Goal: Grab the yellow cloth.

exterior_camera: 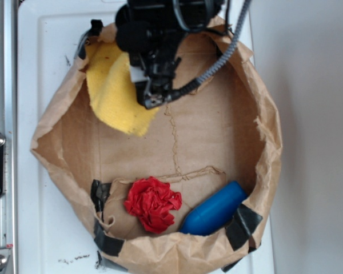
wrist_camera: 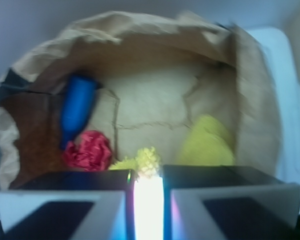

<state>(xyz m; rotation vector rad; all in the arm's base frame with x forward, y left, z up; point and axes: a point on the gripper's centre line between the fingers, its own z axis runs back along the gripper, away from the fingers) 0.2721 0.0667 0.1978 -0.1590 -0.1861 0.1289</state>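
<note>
A white tabletop (exterior_camera: pixel 51 51) with scuffed black marks near its front edge. A metal rail (exterior_camera: pixel 0 85) with bolts runs along its left edge. A plain grey wall (exterior_camera: pixel 314 114) lies beyond the right edge.

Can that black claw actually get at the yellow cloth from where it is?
Probably yes. The gripper hangs right over the inner edge of the yellow cloth, which lies draped on the paper bag's wall. Nothing covers the cloth; the red wad and blue cylinder sit far across the bag.
</note>
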